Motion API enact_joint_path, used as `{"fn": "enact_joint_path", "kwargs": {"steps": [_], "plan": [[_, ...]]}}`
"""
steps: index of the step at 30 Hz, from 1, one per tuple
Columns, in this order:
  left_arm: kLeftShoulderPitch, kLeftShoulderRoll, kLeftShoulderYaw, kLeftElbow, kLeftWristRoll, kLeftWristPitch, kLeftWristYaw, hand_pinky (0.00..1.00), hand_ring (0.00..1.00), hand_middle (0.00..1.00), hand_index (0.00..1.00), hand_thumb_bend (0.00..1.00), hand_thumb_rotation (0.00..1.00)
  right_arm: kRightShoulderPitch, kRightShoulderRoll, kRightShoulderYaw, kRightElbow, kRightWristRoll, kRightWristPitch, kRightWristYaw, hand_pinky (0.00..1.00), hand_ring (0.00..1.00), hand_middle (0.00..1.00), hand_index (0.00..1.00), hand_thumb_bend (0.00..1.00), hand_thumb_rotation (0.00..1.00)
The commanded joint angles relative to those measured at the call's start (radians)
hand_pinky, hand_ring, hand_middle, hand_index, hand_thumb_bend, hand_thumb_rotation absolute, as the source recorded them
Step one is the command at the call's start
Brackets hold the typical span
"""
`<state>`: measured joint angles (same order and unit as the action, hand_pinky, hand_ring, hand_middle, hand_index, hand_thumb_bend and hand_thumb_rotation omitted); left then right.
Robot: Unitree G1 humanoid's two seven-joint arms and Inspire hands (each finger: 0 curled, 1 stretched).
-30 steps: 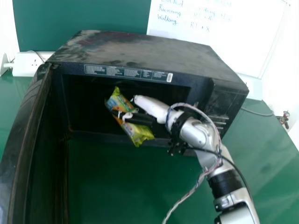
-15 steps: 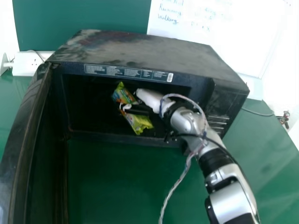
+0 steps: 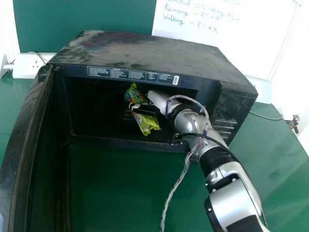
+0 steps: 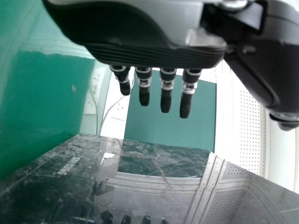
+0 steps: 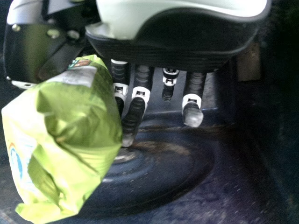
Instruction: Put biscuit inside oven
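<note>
Right now I have right hand [image 3: 163, 100] inside oven [image 3: 149, 54], clamped on biscuit packet [image 3: 149, 126]. Packet sits tilted within oven's cavity; can't tell if it touches floor. Left wrist view: my left hand [image 4: 154, 55], fingers straight and apart, above dark glossy surface [image 4: 154, 196].

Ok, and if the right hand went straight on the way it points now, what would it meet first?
Probably the oven's inner wall, back or left side; the biscuit packet in the right hand might touch first. It's dark in there, so which wall, and how near, I can't tell.
</note>
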<state>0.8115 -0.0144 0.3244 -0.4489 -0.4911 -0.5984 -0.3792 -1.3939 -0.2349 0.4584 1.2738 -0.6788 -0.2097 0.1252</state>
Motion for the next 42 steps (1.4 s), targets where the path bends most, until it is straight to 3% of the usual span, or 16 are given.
{"fn": "enact_joint_path", "kwargs": {"steps": [1,3,7,8,11,13,15,18,21,24,35,42], "plan": [[0.007,-0.002,-0.001,0.007,0.007,-0.012,-0.004,0.69,0.74,0.79,0.88,0.95,1.00,-0.030,0.011,-0.002,0.012,0.009,0.016,-0.017,0.08,0.12,0.19,0.24,0.48,0.00],[0.003,-0.003,-0.002,0.015,0.004,-0.019,-0.007,0.64,0.69,0.74,0.89,0.95,1.00,-0.031,0.017,-0.006,0.023,0.013,0.028,-0.022,0.08,0.12,0.19,0.24,0.49,0.00],[0.000,-0.004,-0.003,0.022,0.012,-0.032,-0.009,0.71,0.70,0.74,0.90,0.96,1.00,-0.033,0.028,0.001,0.043,0.006,0.050,-0.032,0.08,0.12,0.19,0.24,0.48,0.00],[-0.002,-0.003,-0.003,0.027,0.012,-0.038,-0.012,0.60,0.64,0.69,0.90,0.95,1.00,-0.033,0.030,0.003,0.047,0.004,0.055,-0.036,0.08,0.12,0.19,0.24,0.49,0.00],[-0.004,-0.001,-0.005,0.031,0.012,-0.048,-0.018,0.46,0.55,0.62,0.89,0.95,1.00,-0.034,0.038,0.008,0.058,-0.003,0.075,-0.049,0.08,0.12,0.19,0.24,0.49,0.00],[-0.005,0.002,-0.008,0.032,0.002,-0.049,-0.025,0.31,0.42,0.51,0.90,0.95,1.00,-0.034,0.041,0.020,0.065,-0.015,0.090,-0.057,0.08,0.12,0.19,0.24,0.48,0.00],[-0.010,0.002,-0.006,0.039,0.001,-0.059,-0.031,0.25,0.36,0.45,0.90,0.94,1.00,-0.033,0.044,0.035,0.072,-0.028,0.099,-0.060,0.08,0.12,0.19,0.25,0.48,0.00],[-0.004,-0.002,-0.006,0.033,0.005,-0.051,-0.024,0.44,0.58,0.68,0.88,0.96,1.00,-0.029,0.047,0.058,0.083,-0.051,0.101,-0.064,0.08,0.12,0.19,0.25,0.49,0.00],[0.007,-0.007,-0.015,0.017,0.008,-0.044,-0.019,0.63,0.75,0.81,0.87,0.95,1.00,-0.022,0.046,0.063,0.091,-0.054,0.089,-0.064,0.08,0.12,0.19,0.24,0.48,0.00],[-0.003,0.000,-0.014,0.040,-0.004,-0.061,-0.036,0.75,0.85,0.87,0.88,0.96,1.00,-0.009,0.046,0.027,0.095,-0.019,0.085,-0.050,0.08,0.12,0.20,0.25,0.49,0.00],[0.011,0.004,-0.012,0.041,-0.006,-0.052,-0.042,0.78,0.89,0.90,0.91,0.99,1.00,0.001,0.051,0.031,0.102,-0.024,0.136,-0.070,0.10,0.15,0.23,0.27,0.50,0.00],[0.019,-0.003,-0.016,0.041,-0.013,-0.053,-0.047,0.63,0.76,0.78,0.92,0.97,1.00,0.014,0.067,0.029,0.102,-0.022,0.118,-0.084,0.12,0.18,0.28,0.32,0.51,0.00]]}}
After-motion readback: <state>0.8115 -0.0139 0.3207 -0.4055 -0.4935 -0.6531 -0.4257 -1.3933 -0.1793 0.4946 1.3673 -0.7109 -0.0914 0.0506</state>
